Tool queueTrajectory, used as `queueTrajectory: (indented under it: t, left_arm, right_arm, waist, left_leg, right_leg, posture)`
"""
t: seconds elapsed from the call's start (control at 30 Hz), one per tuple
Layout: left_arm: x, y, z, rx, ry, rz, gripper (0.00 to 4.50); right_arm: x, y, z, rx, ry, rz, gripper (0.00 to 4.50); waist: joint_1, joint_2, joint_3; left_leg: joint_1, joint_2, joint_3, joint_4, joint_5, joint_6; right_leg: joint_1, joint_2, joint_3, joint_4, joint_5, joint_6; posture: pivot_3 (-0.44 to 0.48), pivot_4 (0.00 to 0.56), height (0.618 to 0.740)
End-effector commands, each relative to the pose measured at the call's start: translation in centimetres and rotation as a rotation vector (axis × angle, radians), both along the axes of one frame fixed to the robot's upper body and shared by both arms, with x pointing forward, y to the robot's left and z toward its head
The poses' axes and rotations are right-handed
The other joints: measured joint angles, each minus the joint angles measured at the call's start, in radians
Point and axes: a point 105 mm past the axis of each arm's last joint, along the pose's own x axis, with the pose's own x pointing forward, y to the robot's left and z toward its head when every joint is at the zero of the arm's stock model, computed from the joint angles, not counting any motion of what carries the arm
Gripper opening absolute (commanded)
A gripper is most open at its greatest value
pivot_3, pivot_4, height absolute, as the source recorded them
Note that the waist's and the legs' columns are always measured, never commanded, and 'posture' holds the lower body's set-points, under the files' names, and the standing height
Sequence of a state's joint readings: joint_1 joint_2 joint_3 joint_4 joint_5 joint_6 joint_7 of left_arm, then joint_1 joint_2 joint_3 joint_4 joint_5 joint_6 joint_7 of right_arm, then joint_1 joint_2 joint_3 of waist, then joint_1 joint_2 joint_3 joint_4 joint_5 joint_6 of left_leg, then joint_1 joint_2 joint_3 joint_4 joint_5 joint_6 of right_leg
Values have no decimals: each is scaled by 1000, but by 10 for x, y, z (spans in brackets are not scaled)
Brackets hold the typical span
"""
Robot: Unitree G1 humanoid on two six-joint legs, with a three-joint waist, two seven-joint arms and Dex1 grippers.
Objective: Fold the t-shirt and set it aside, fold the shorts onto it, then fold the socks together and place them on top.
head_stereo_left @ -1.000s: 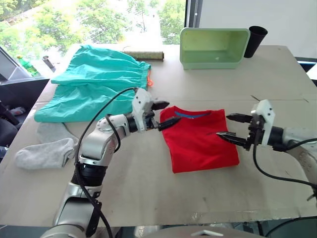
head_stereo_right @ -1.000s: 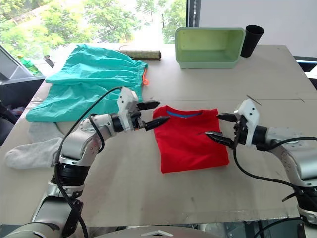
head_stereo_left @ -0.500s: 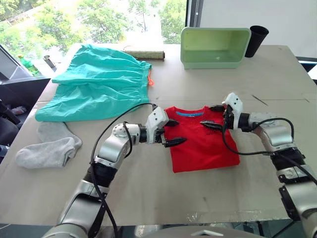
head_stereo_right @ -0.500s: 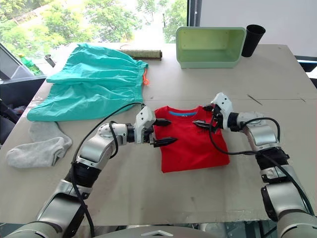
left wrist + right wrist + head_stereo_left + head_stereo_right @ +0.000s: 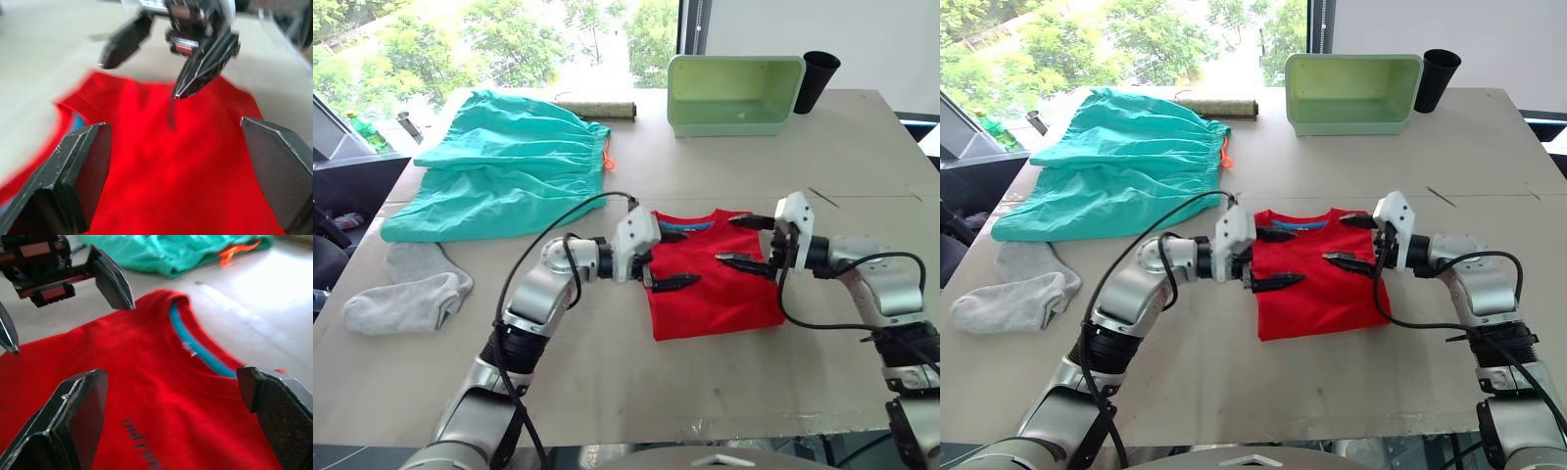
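A: What's the setting?

B: A pale table by a window with trees outside. At its far edge sit a light green tub, a black cup and a brownish roll.

A: Where's the t-shirt?

B: The red t-shirt lies folded into a rectangle near the middle of the table, blue neckband toward the far side.

A: And the arms?

B: Both reach in over it from opposite sides. The left gripper is over the shirt's left part, its two black fingers spread wide, one near the collar, one lower down. The right gripper is over the right part near the collar, fingers also spread, nothing between them. I can't tell whether any fingertip touches the cloth.

A: The other clothes?

B: The teal shorts are spread flat at the far left, orange drawstring at the waistband, well apart from the shirt. The grey socks lie at the left edge, just in front of the shorts, one overlapping the other.
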State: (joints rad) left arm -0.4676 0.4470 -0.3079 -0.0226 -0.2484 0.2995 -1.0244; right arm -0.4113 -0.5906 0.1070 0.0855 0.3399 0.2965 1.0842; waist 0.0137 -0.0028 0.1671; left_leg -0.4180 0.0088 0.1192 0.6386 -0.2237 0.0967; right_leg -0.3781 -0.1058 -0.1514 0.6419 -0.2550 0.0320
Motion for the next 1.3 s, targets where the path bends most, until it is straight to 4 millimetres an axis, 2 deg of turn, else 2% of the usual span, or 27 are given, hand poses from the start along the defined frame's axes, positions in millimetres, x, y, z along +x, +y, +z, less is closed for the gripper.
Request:
queueTrajectory:
  t: [0.03,0.1,0.23,0.3,0.43,0.53,0.67,0.77,0.93,1.0,1.1,1.17,1.3]
  left_arm:
    - [9,17,-33,162,-29,60,4500]
    - [11,31,-45,200,-6,81,4500]
    - [13,47,-49,209,-1,116,4500]
    - [16,51,-44,192,-17,132,4500]
    - [16,46,-14,79,-63,116,4500]
    - [10,38,3,20,-81,77,4500]
    - [5,35,5,41,-98,36,4500]
    - [2,35,5,54,-100,12,4500]
    - [-2,37,4,55,-78,-11,4500]
    - [-4,38,1,59,-66,-15,4500]
    - [-4,37,-2,57,-63,-13,4500]
    - [-3,37,-1,52,-64,-10,4500]
    - [-4,39,4,34,-74,-5,4500]
  right_arm:
    - [-2,-23,-24,-176,-29,-43,4443]
    - [-4,-44,-26,-207,-16,-89,4443]
    - [-8,-68,-22,-242,-30,-120,4443]
    - [-7,-75,-9,-191,-36,-158,4443]
    - [-4,-81,12,6,77,-271,4443]
    - [-20,-72,5,89,292,-258,4443]
    - [-35,-58,-16,112,520,-267,4443]
    - [-38,-49,-27,115,616,-281,4443]
    - [-37,-21,-24,157,722,-258,4443]
    - [-35,-10,-29,131,753,-268,4443]
    - [-29,-1,-31,129,765,-295,4443]
    - [-27,0,-34,109,760,-325,3910]
    - [-28,-8,-33,90,737,-354,2389]
  waist:
    - [2,0,0]
    - [1,0,0]
    - [2,1,-1]
    - [0,1,-1]
    - [-4,1,0]
    - [-2,1,0]
    - [2,1,0]
    - [0,1,-1]
    - [-6,1,-1]
    - [-12,1,-1]
    - [-20,0,-1]
    - [-26,0,-1]
    - [-25,0,-1]
  left_leg:
    - [0,0,0,0,0,0]
    - [-1,0,0,0,0,0]
    - [1,0,-1,0,0,0]
    - [1,0,-1,0,0,0]
    - [1,0,-1,0,0,0]
    - [0,0,-2,0,0,0]
    - [-1,0,-2,0,0,0]
    - [-1,0,-2,0,-1,1]
    - [0,0,-2,0,-1,0]
    - [0,0,-2,0,-1,0]
    - [0,0,-2,-1,-1,0]
    - [0,0,-2,-1,-1,0]
    - [0,0,-1,-1,-1,0]
  right_leg:
    - [0,0,0,0,0,0]
    - [-1,0,0,0,0,0]
    - [0,-1,0,0,0,0]
    - [0,-1,0,0,0,0]
    - [0,-2,0,0,0,0]
    - [0,-2,0,0,0,-1]
    - [0,-2,-1,-1,1,-2]
    - [0,-2,-1,-1,1,-2]
    - [0,-2,-1,-1,1,-2]
    - [0,-2,-1,-1,1,-2]
    - [0,-2,-1,-1,1,-2]
    - [0,-1,-1,0,1,-2]
    - [0,-1,-1,0,1,-2]
  posture:
    - [0,150,740]
    - [0,150,740]
    - [0,150,740]
    - [0,150,740]
    - [0,150,740]
    - [0,150,740]
    - [0,150,740]
    - [0,150,740]
    - [0,150,740]
    - [0,150,740]
    - [0,150,740]
    - [0,150,740]
    - [0,150,740]
